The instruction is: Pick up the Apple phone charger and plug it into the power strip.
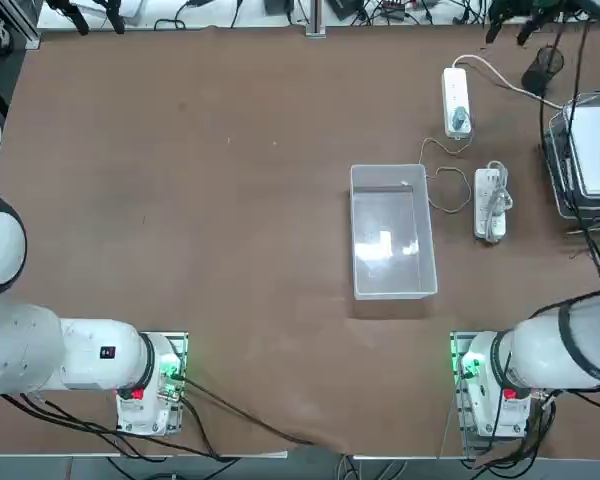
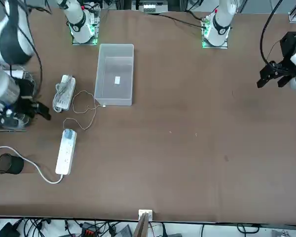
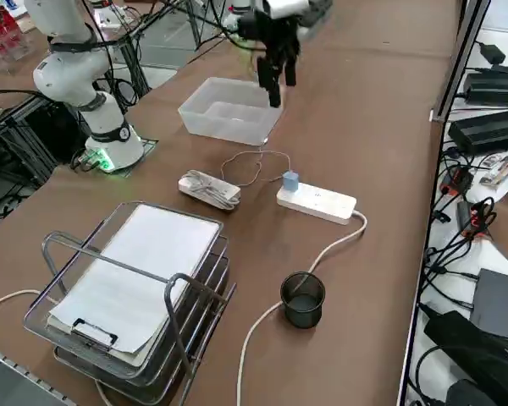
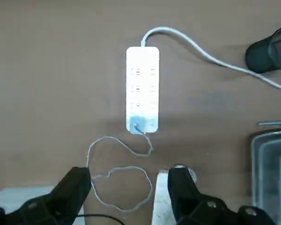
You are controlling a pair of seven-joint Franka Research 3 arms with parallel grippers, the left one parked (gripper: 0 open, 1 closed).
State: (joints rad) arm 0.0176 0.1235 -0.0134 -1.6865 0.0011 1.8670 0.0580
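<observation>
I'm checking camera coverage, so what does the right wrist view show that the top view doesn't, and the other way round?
Only the wrist view: the right tool up close, open, looking down at the table. Only the top view: the whole clear bin and the right arm's base. Both: the power strip with the charger sitting on its end, and the thin looping cable.

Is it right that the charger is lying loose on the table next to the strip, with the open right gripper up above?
Not quite. The charger is already plugged into the end socket of the power strip, standing on it, as the right side view shows. The right gripper is indeed open above, holding nothing.
</observation>
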